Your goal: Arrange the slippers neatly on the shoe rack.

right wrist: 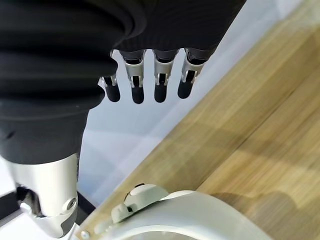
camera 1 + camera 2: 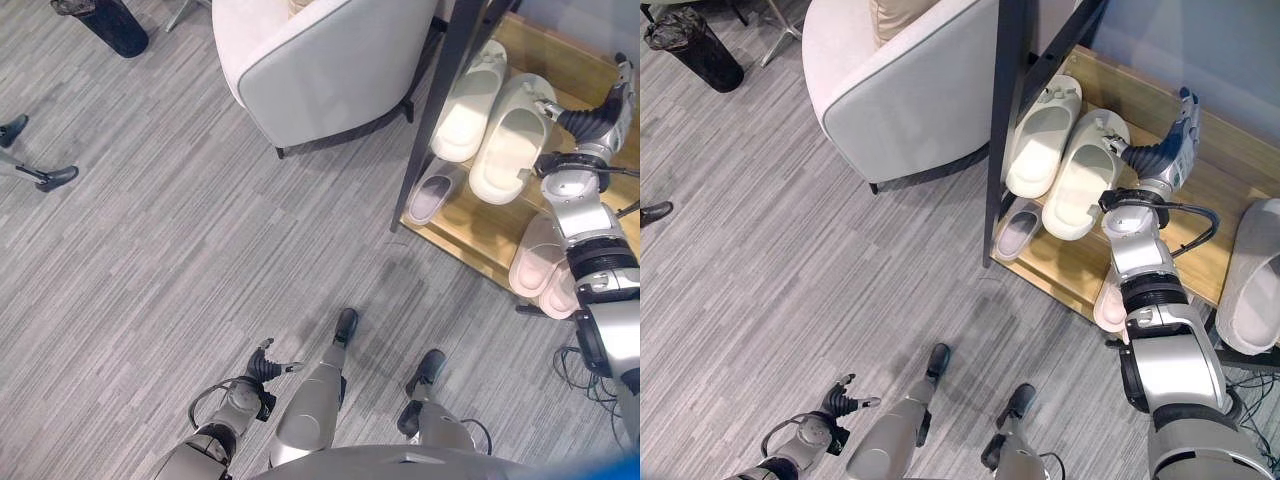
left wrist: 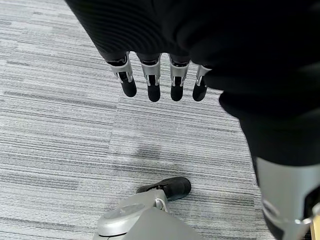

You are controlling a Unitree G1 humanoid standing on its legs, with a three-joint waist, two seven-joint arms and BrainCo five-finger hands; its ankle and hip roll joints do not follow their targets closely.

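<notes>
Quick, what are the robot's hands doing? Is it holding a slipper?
Left hand: open, holding nothing, over the floor.
Right hand: open, holding nothing, above the rack.

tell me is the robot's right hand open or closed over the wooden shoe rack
Open. The right hand has straight fingers holding nothing above the wooden shoe rack, beside the cream foam slipper.

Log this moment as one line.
right hand: open, over shoe rack | cream slippers: on rack | left hand: open, idle

Pink slippers (image 2: 545, 262) part-hidden (behind arm)
</notes>
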